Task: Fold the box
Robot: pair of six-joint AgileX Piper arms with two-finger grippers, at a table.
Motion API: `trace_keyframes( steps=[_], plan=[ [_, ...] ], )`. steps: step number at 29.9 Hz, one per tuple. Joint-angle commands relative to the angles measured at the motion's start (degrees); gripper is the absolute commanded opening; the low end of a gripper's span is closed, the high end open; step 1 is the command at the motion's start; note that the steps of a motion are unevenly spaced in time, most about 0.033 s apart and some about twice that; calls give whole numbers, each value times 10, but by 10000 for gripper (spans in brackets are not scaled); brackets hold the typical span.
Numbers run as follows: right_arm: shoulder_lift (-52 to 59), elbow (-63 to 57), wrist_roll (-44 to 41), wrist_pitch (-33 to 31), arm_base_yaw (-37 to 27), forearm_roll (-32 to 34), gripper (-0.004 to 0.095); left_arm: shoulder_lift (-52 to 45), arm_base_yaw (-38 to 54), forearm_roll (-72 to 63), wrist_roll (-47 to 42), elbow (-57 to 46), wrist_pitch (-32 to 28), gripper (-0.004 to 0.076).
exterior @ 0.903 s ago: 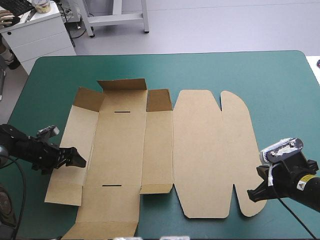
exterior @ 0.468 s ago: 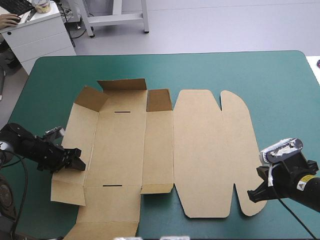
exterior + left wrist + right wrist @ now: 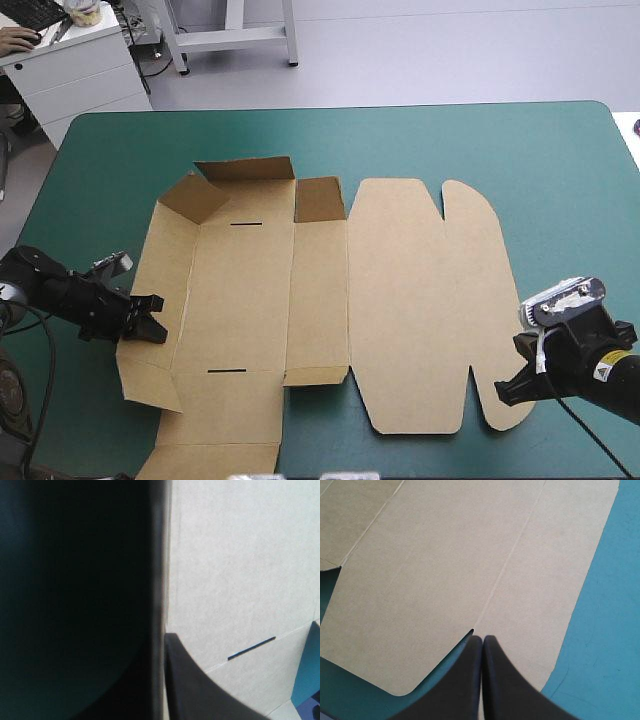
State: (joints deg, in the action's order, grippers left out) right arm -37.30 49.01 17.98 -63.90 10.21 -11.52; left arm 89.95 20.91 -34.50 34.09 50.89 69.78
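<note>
On the teal-green tabletop (image 3: 520, 140), in the high view, the brown box (image 3: 250, 300) lies near the middle, mostly flat. Its lid (image 3: 420, 300) is spread toward the right edge, and the side wall (image 3: 150, 290) toward the left edge stands tilted up. In the left wrist view the left jaws pinch this wall, one black finger (image 3: 200, 695) inside, near a slot (image 3: 251, 648). In the right wrist view the right jaws are closed and empty, their tip at the lid's near edge. The risk, I think: nothing clearly presses the sheet down, so pushing the wall may slide the whole box, or the rim may slip out.
</note>
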Motion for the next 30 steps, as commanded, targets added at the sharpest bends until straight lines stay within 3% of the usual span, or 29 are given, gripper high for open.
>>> trace_keyframes(
  steps=[1, 10, 17, 21, 30],
  plan=[
    [0, 13, 5, 33, -2, 0, -20, -16, -5, -14, 13, 19, 21, -10],
    [0, 33, 1, 37, -2, 29, -20, -36, -27, -120, 70, 103, 33, -10],
    [0, 108, -2, 36, -2, 33, -20, -48, -142, -48, 66, 269, 33, -10],
    [0, 152, -8, 33, -2, 33, -20, -48, -230, 72, 64, 388, 22, -10],
    [0, 175, -52, 49, -2, 79, -20, -37, -436, 299, 54, 522, -156, -9]
  ],
)
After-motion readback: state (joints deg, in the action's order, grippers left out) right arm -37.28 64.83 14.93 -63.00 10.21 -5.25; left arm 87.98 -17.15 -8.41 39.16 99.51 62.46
